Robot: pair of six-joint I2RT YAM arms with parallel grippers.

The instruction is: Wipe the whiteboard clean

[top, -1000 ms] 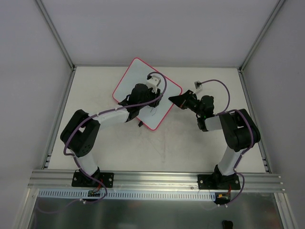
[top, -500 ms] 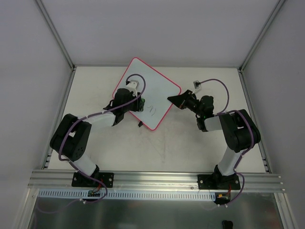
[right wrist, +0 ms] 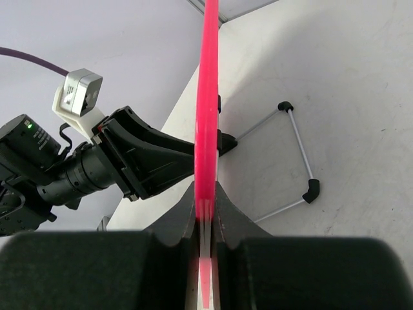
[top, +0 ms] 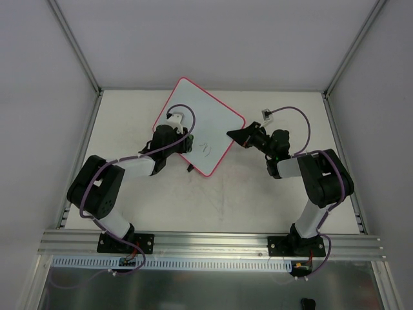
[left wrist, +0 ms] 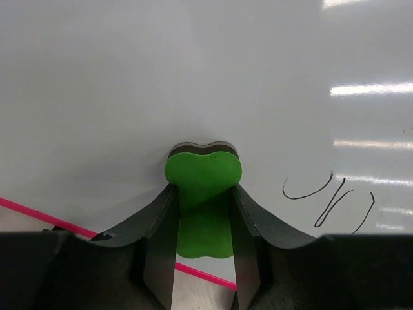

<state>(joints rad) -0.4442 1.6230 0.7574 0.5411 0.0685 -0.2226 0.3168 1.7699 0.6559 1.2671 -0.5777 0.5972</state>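
Overhead view: the whiteboard [top: 208, 116] is held at a slant above the tabletop [top: 258, 194], upper centre of the frame. The left tool [top: 182, 141] sits over the board's lower left part; the right tool [top: 232, 134] meets its right edge from the right. Left wrist view: the eraser block [left wrist: 201, 194], between the tool's fingers, touches the board surface, with the handwriting [left wrist: 329, 197] to its right. Right wrist view: the board edge runs between the fingers [right wrist: 181, 213]; a wire stand [right wrist: 293, 155] lies on the tabletop to its right.

Grey walls [top: 193, 39] around cream table [top: 226, 200]; aluminium rail [top: 213, 240] nearside.
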